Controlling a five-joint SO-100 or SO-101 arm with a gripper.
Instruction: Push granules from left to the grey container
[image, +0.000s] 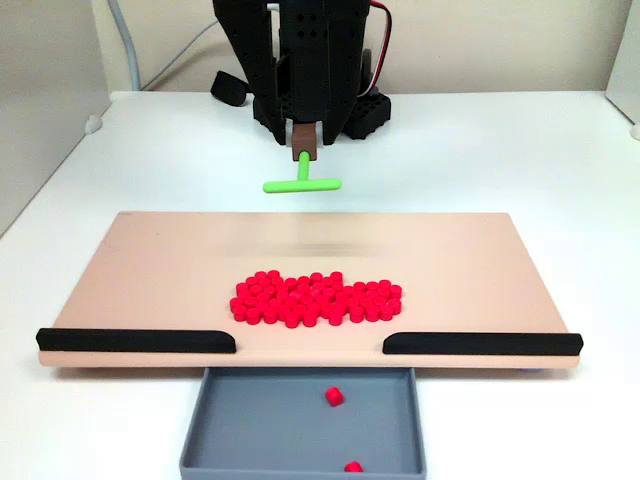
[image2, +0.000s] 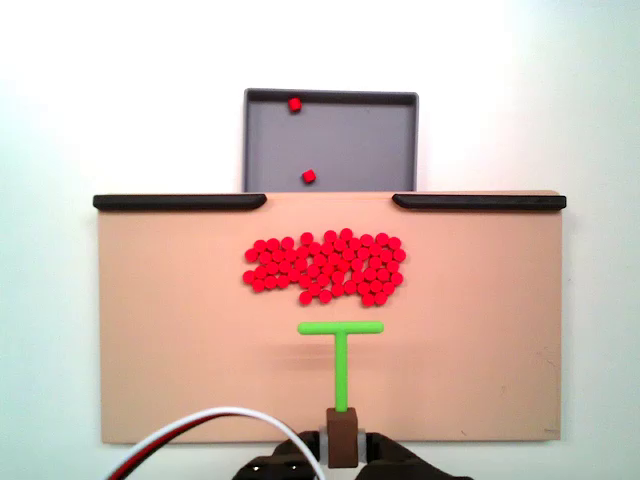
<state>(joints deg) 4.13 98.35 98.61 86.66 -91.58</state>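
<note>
The granules (image: 318, 300) (image2: 325, 265) lie as a dense patch of small red pellets in the middle of the beige board (image: 150, 270) (image2: 170, 330). The grey container (image: 260, 430) (image2: 350, 140) sits against the board's edge, at the gap between two black strips, and holds two loose pellets. My gripper (image: 304, 135) (image2: 342, 450) is shut on the brown block of a green T-shaped pusher (image: 302, 184) (image2: 340, 328). The pusher hangs above the board on the arm's side of the patch, its crossbar parallel to the patch and apart from it.
Black strips (image: 135, 341) (image: 480, 343) edge the board on either side of the gap. The arm's black base (image: 300, 60) stands beyond the board's far edge in a fixed view. White table surrounds the board.
</note>
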